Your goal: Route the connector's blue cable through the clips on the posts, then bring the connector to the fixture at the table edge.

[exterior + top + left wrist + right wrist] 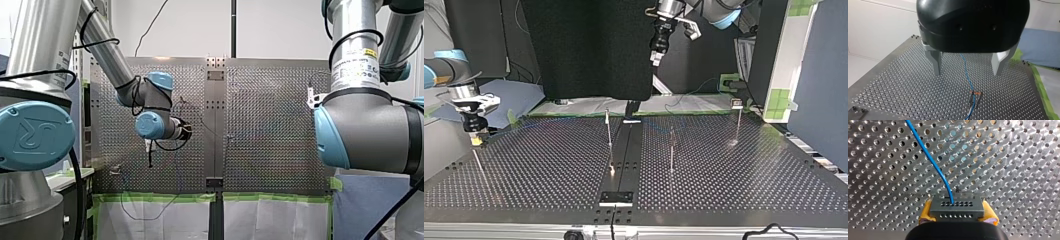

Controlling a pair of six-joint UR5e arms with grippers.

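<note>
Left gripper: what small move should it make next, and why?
Probably lower my left gripper straight down toward the blue cable. Its fingers stand open, well above the table, and the cable runs under the gap between them. My right gripper holds the connector, so the cable seems to be the next thing to grip.

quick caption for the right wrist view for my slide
My right gripper clamps the connector between yellow-padded jaws, blue cable trailing away over the perforated table.

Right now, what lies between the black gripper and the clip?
Only the blue cable, over perforated table, between my open left gripper and the clip; left wrist view.
</note>
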